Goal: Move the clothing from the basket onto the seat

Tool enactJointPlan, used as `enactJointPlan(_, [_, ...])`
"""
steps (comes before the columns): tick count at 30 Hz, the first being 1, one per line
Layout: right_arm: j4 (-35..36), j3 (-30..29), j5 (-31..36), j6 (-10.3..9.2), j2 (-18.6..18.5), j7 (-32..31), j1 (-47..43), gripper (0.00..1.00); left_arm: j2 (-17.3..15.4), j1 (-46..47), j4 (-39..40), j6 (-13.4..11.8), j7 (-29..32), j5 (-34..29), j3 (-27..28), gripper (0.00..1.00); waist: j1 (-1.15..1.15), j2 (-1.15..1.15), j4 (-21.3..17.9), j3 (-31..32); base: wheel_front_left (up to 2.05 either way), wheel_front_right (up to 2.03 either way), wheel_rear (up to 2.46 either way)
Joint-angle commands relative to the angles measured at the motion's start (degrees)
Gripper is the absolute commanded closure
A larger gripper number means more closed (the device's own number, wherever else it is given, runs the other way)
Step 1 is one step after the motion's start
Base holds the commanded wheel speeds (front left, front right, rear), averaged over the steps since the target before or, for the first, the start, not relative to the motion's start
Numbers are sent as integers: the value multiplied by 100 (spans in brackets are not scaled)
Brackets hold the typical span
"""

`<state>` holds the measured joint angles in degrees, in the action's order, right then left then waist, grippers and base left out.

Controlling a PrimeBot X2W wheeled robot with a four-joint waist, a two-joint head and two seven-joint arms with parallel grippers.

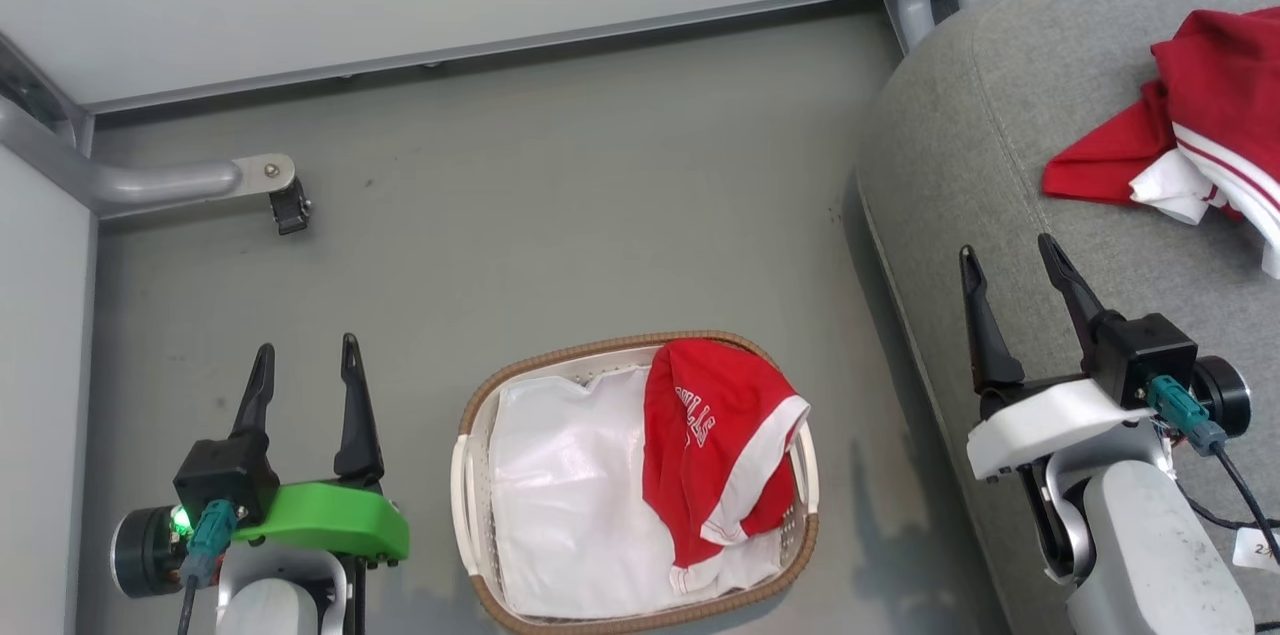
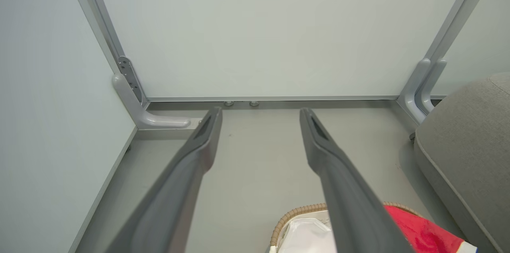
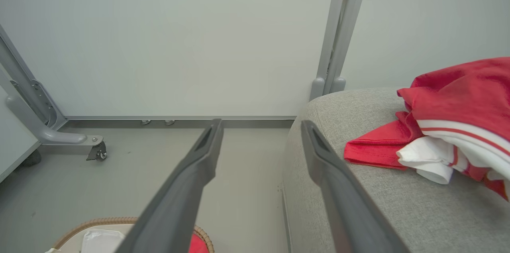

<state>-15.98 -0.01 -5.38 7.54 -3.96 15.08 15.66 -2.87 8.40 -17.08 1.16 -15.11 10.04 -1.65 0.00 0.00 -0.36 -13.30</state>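
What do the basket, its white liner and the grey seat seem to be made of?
The basket looks like matte cream plastic, since its wall has rows of small moulded holes. Its rim appears to be brown woven wicker, or an imitation of it. The liner seems to be thin white cloth, creased and faintly glossy. The seat looks like matte grey woven upholstery with a stitched seam.

You are seeing the left pincer (image 1: 307, 347) with its two long dark fingers (image 1: 352, 405) spreading wide apart and gripping nothing. They are rising from a bright green plastic wrist shell (image 1: 330, 520) and pointing straight forward. The right pincer (image 1: 1007, 248) is gaping just as wide and empty, its fingers leaning slightly toward the robot's left above a white plastic wrist shell (image 1: 1040, 425), with the pale grey forearm (image 1: 1150, 555) trailing behind it. A teal cable plug (image 1: 210, 530) is sitting at each wrist.
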Motion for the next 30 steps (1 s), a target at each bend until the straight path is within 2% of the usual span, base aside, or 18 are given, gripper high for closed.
enactJointPlan(1, [-27, -30, -37, -10, 9, 10, -118, 0, -7, -125, 3, -26, -5, 36, 42, 0, 0, 0, 115, 205, 0, 0, 0])
enactJointPlan(16, [-194, -106, -123, -10, 80, 10, -795, 0, -7, -674, -28, 13, -5, 165, 8, 0, 0, 0, 181, 712, 0, 0, 0])
enactJointPlan(23, [-223, -33, -112, -10, 91, 10, -779, 0, -6, -667, -66, 59, -4, 192, -96, 0, 0, 0, 139, 691, 0, 0, 0])
enactJointPlan(30, [-116, 43, -214, -10, 93, 10, -500, 0, -6, -338, -184, 185, -5, 231, -365, 0, 0, 0, -15, 350, 0, 0, 0])
